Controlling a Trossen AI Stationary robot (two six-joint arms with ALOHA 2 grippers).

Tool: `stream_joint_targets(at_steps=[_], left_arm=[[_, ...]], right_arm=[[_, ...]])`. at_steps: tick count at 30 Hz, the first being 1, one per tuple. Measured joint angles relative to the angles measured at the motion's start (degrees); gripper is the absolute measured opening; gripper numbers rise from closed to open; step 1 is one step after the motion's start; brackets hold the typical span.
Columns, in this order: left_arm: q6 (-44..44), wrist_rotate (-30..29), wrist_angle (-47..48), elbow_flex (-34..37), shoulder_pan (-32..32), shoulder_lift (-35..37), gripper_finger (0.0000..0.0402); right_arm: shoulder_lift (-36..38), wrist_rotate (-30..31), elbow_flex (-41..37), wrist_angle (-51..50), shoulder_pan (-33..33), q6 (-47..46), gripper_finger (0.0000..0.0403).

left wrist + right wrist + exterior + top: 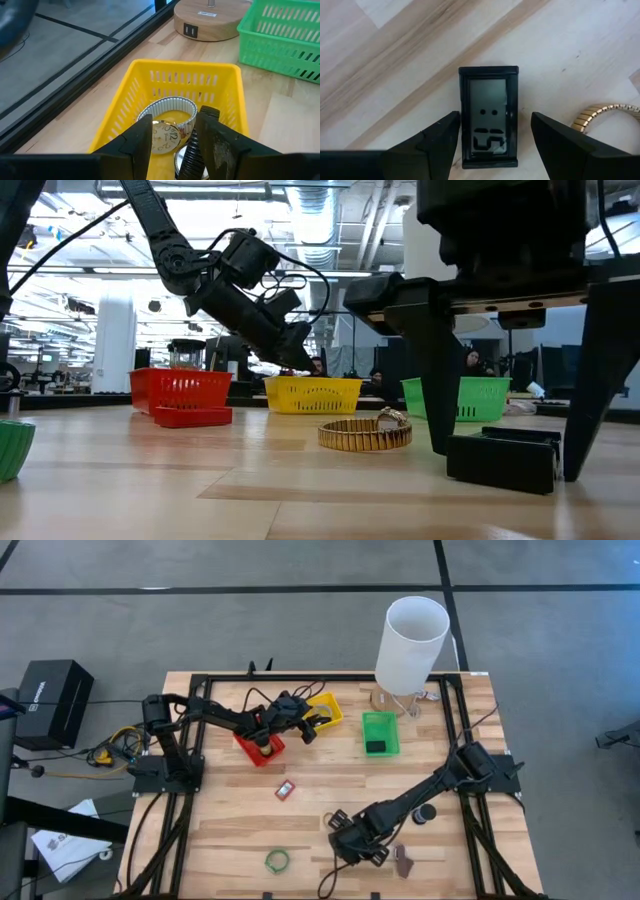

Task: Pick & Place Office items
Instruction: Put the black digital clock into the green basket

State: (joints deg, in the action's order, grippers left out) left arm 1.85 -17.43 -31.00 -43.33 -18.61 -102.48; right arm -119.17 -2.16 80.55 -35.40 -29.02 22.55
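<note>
Right pincer: lowered at the near middle of the table, fingers spread wide on either side of a small black digital clock lying flat on the wood, gaps visible on both sides (no contact seen); nothing held. Same clock seen in the low view as a dark slab between the two fingers.

Gold expanding watch band: on the table just beside the clock, apart from it; also in the low view.

Left pincer: raised above the yellow bin, fingers a little apart, empty. In the bin, a silver-banded wristwatch with a white dial, plus a second round piece partly hidden behind the fingers.

Other items: green ring near the table's front edge; small red block at mid-table; black round roll beside the right arm; brown clip just beside the right pincer.

Red bin and green bin flanking the yellow one; tall white cylinder at the far edge.
</note>
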Motion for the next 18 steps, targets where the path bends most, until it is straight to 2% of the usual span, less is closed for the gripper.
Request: stream_joint_targets(at_steps=[9, 18], left_arm=[[-0.02, -0.02, 0.00, 0.00, 0.00, 0.00, 0.0144], [-0.02, -0.02, -0.04, 0.00, 0.00, 0.00, 0.0144]], right_arm=[[0.19, -0.62, -1.29, 1.84, 0.00, -2.51, 0.0235], [0.06, -2.26, -1.33, 2.00, -0.02, -4.09, 0.0166]])
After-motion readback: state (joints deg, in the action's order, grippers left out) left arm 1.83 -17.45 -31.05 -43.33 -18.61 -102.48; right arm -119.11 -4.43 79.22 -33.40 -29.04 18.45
